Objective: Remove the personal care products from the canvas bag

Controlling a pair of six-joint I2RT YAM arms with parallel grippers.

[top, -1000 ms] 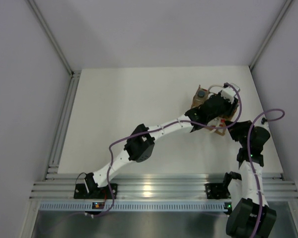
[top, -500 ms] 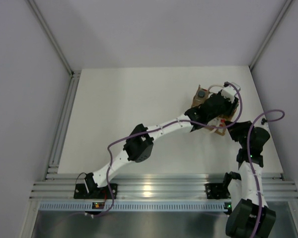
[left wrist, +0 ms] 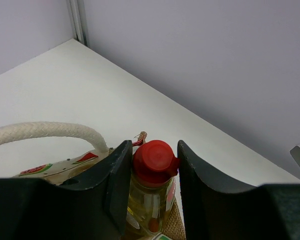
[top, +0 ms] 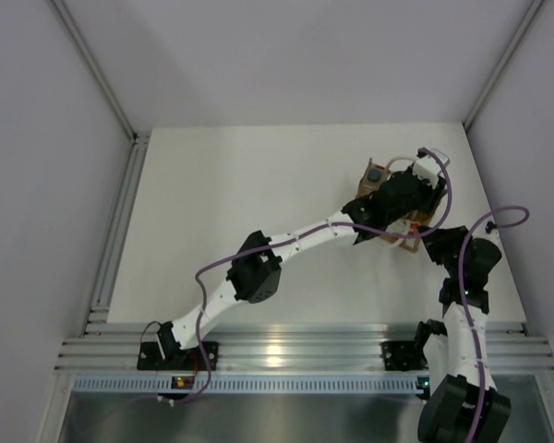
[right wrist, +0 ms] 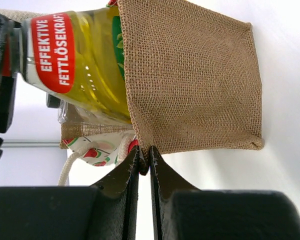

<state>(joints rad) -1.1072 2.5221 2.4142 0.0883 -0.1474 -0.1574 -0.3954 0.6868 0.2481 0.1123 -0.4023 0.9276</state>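
The canvas bag (right wrist: 190,80) stands upright at the far right of the table (top: 258,185); it also shows in the top view (top: 411,242). My left gripper (left wrist: 154,165) is shut on the red cap (left wrist: 154,159) of the yellow-amber bottle (right wrist: 80,60), which sticks partly out of the bag's mouth. My right gripper (right wrist: 144,160) is shut on the bag's brown edge beside the white printed panel (right wrist: 97,147). A dark-capped bottle (top: 375,173) shows at the bag's left end.
The pale rope handle (left wrist: 45,131) loops out to the left of the left gripper. The back wall and right wall stand close to the bag. Bare white table stretches to the left of it.
The left wrist has drawn slightly up and away over the bag with the bottle in it. The right gripper keeps its hold on the bag's edge.
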